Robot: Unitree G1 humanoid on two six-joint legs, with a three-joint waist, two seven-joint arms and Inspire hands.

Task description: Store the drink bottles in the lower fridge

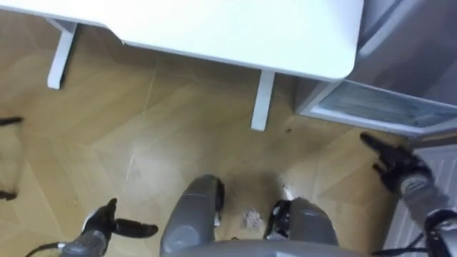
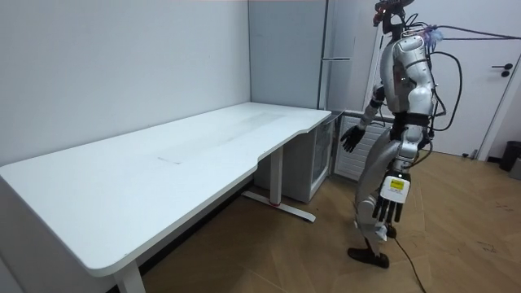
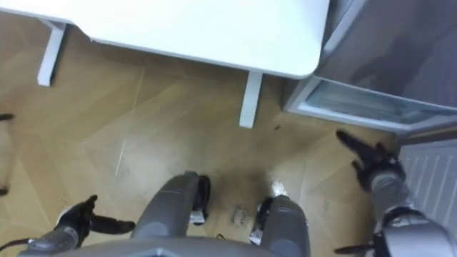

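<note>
Both empty, fingers slack: left hand [image 1: 103, 223], right hand [image 1: 397, 166] (floor [image 1: 178, 128] between); table corner [image 1: 341, 66] beside lower fridge [image 1: 378, 106].

The desk [image 1: 235, 28] is smooth, matt white all over. The floor [image 1: 143, 121] is pale wood boards with a soft sheen. The lower fridge [image 1: 385, 107] shows a glossy, glass-like front. The left robot hand [image 1: 107, 223] and right robot hand [image 1: 396, 165] look matt black plastic.

The bench [image 1: 235, 28] is cut off by the eye views' top edge. The lower fridge [image 1: 378, 107] is cropped at the right edge; its inside cannot be made out.
</note>
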